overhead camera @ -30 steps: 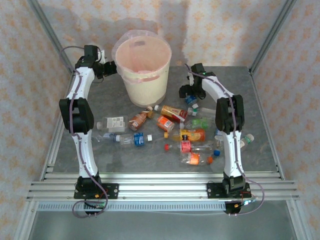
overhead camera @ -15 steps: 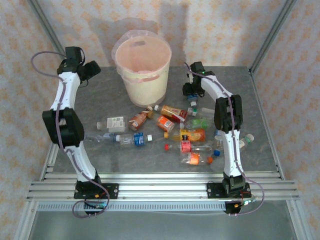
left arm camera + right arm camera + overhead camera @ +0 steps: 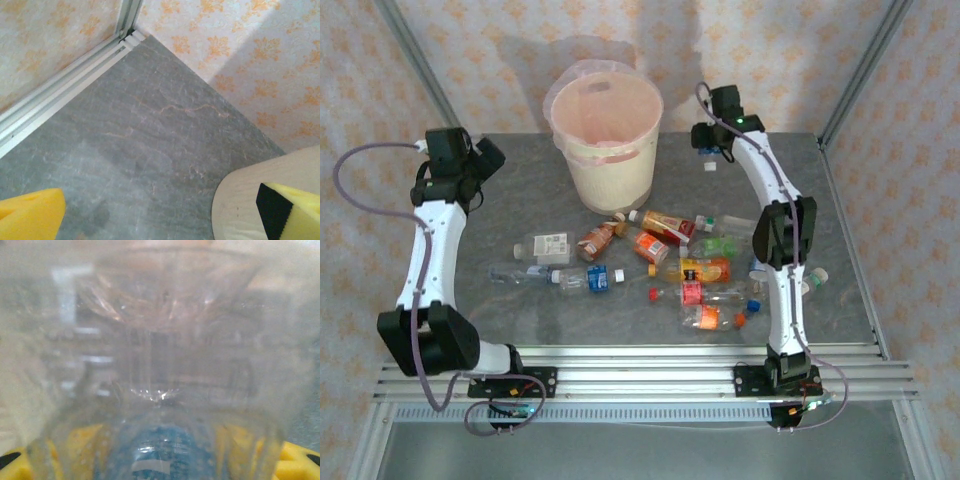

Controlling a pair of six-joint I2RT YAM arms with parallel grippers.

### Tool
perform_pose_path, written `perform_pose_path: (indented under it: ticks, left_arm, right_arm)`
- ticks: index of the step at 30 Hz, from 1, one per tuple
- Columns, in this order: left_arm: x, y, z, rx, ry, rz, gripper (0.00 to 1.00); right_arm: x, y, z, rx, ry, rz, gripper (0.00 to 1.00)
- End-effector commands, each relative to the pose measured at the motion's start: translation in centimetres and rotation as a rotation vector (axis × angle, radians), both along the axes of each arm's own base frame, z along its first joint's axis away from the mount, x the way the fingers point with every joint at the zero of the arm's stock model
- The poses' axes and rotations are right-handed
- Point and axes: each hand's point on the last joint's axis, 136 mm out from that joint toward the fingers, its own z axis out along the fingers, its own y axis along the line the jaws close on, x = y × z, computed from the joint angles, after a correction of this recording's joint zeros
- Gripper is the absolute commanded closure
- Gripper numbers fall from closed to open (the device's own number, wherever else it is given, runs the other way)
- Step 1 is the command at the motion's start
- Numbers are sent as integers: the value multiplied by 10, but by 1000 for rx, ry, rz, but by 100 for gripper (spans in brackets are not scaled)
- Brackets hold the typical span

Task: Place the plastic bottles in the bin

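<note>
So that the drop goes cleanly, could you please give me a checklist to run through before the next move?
1. The right gripper shut on a bottle: ok.
2. The bottle above the bin opening: not ok, it hangs right of the rim.
3. The bin upright, mouth open: ok.
4. The left gripper open and apart from the bin: ok.
5. Grip firm enough to carry: cannot tell.

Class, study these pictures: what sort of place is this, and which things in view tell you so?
Probably a robot test cell, not a home: two arms bolted to an aluminium rail at the table's near edge, printed backdrop walls on a metal frame, and bottles strewn beside a bin.
</note>
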Motion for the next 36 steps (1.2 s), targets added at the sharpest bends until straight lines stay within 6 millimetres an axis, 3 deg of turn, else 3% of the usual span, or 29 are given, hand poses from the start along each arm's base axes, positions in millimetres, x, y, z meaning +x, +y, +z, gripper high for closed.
perform_pose_path:
  ticks: [1,11,17,24,28,36]
  left_arm:
    - [-14,-1,9,-27,-72,49,0]
    - [-43,-15,-5,-80,-84,36,0]
    - [-51,-28,-23,-120,-77,4,0]
    - [-54,-35,-39,-140,-51,-21,0]
    - [-55,-38,-42,-142,-53,-30,0]
    - [-55,-39,-45,-144,-51,-38,0]
  right_arm:
    - [-14,13,124,141,-240,-5,73]
    - [-49,88,238,232,-497,103,75]
    - [-59,136,266,341,-594,179,75]
    - [-55,194,256,427,-632,270,75]
    - [-46,220,232,442,-616,307,74]
    - [-37,244,174,403,-499,346,74]
